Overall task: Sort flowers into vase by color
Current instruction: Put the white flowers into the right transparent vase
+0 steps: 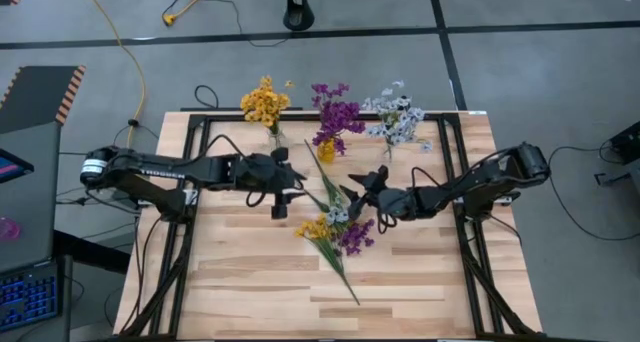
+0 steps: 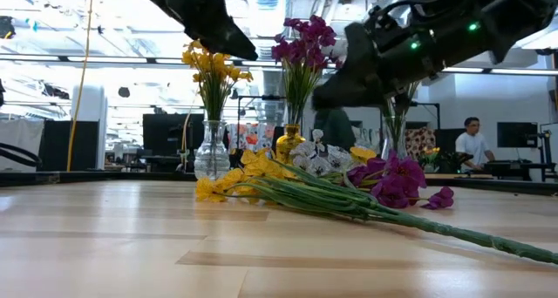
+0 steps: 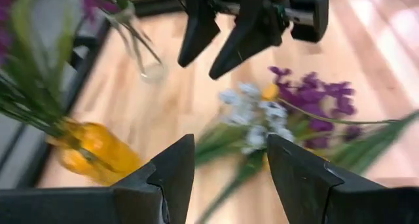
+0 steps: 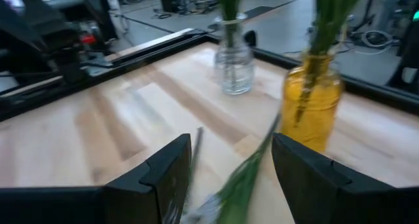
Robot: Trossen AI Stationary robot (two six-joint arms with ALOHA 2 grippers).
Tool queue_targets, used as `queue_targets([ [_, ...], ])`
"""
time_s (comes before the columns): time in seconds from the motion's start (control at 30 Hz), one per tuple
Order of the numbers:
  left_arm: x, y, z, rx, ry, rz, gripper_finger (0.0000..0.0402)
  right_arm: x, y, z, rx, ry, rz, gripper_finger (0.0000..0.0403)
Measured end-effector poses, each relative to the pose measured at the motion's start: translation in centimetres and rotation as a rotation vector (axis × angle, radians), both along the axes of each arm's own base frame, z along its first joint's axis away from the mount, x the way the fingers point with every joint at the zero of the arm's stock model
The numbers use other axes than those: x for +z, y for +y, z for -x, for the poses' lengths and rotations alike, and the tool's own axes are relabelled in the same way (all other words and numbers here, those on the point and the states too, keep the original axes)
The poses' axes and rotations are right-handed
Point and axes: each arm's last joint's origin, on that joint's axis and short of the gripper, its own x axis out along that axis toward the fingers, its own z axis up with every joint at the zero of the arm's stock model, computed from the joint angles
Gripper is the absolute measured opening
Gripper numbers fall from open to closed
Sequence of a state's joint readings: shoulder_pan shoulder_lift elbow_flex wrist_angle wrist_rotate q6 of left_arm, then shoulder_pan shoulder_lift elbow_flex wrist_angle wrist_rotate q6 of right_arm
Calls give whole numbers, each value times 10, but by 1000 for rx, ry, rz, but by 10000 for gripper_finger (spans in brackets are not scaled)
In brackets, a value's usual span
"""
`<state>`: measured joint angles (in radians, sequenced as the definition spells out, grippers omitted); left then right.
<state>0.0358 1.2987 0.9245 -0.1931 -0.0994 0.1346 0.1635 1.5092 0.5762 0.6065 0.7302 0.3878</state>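
Note:
A loose bundle of flowers (image 1: pixel 335 230) lies on the wooden table with yellow, white and purple blossoms, its long green stems (image 2: pixel 418 220) pointing toward the near edge and the far side. At the far side, yellow flowers stand in a clear vase (image 1: pixel 275 134), purple ones in a yellow vase (image 1: pixel 325 150), and white ones in another clear vase (image 1: pixel 388 147). My left gripper (image 1: pixel 300 180) hovers open to the left of the bundle, facing its blossoms (image 3: pixel 281 112). My right gripper (image 1: pixel 358 187) hovers open above the bundle's far end. A green stem (image 4: pixel 245 175) lies below its fingers.
Black frame rails (image 1: pixel 190 182) run along the table's left, right and far sides. Cables trail on the floor beyond. Bare wood (image 1: pixel 250 282) lies toward the near edge. In the low view, a person (image 2: pixel 475 143) sits in the room behind.

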Motion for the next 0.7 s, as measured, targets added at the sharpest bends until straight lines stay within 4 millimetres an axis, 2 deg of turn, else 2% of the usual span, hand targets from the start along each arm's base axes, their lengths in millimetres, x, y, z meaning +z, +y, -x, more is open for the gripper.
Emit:
queue_targets([
  [0.23, -1, -23, 1, -26, 4, 85, 179, 0, 28, 4, 99, -4, -6, 240],
  [0.4, -4, -27, -2, -60, 18, 52, 179, 0, 45, 8, 159, -3, -6, 240],
  [0.53, -12, -27, -10, -96, 24, -13, 179, 1, 56, 11, 198, -8, -7, 240],
  [0.63, -19, -27, -24, -139, -7, -81, 179, 1, 62, 13, 223, -8, -7, 240],
  [0.7, -32, -28, -32, -166, 24, -135, 179, 0, 66, 14, 237, -7, -7, 240],
])
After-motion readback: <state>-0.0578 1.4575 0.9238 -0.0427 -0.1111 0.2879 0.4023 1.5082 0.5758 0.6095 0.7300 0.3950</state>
